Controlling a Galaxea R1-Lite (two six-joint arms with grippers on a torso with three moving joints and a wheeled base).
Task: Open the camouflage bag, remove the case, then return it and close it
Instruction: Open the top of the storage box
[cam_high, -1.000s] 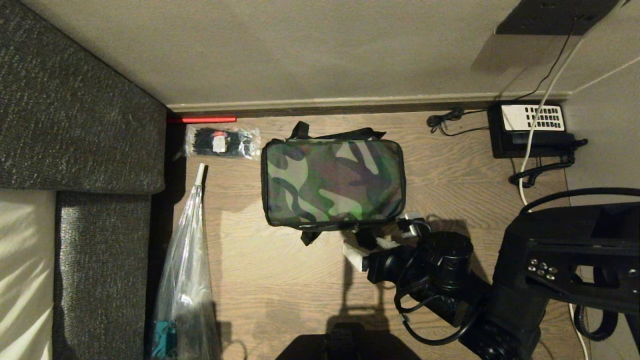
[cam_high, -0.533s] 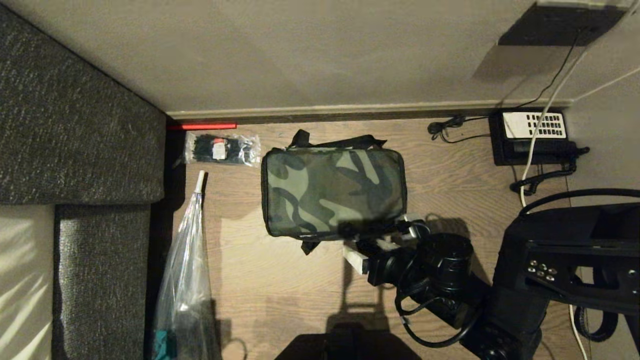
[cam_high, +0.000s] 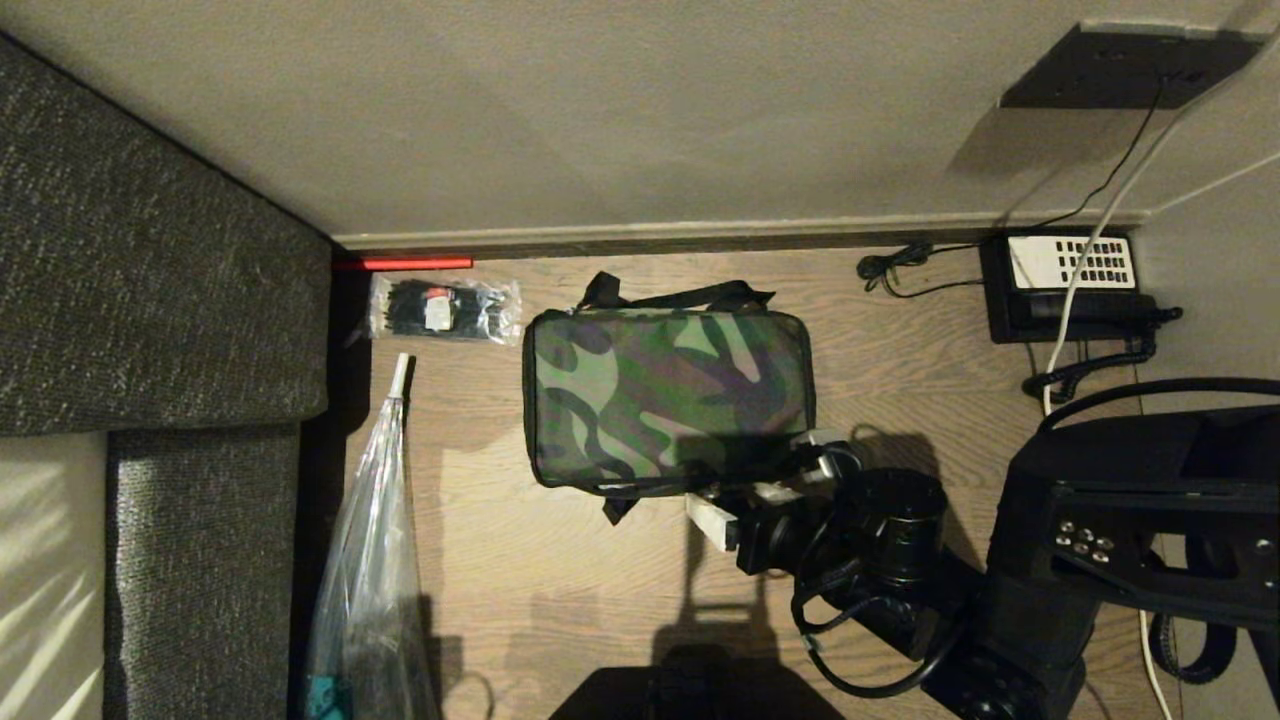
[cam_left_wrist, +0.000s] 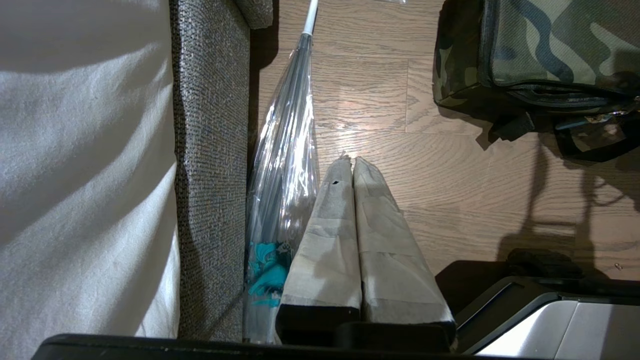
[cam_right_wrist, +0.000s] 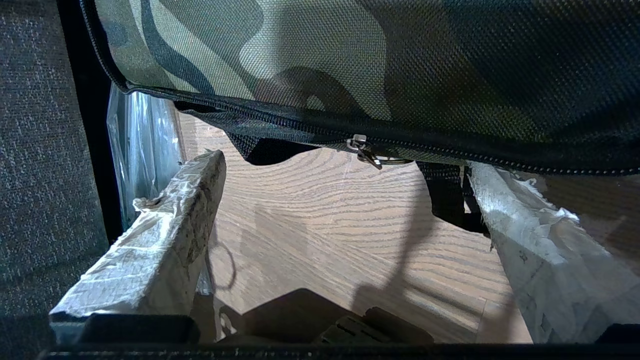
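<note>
1. The bag lies flat on the wood floor, zipped up, its camouflage lid on top.
2. My right pincer sits at the bag's near edge, fingers spread wide with nothing between them.
3. The zip pull hangs just in front of it, between the two fingers.
4. My left pincer is off to the side near a clear umbrella, fingers pressed together.

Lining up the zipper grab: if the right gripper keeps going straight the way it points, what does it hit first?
Most likely the camouflage bag, at its near zipper edge by the zipper pull. The open right gripper faces it; the remaining gap is unclear.
</note>
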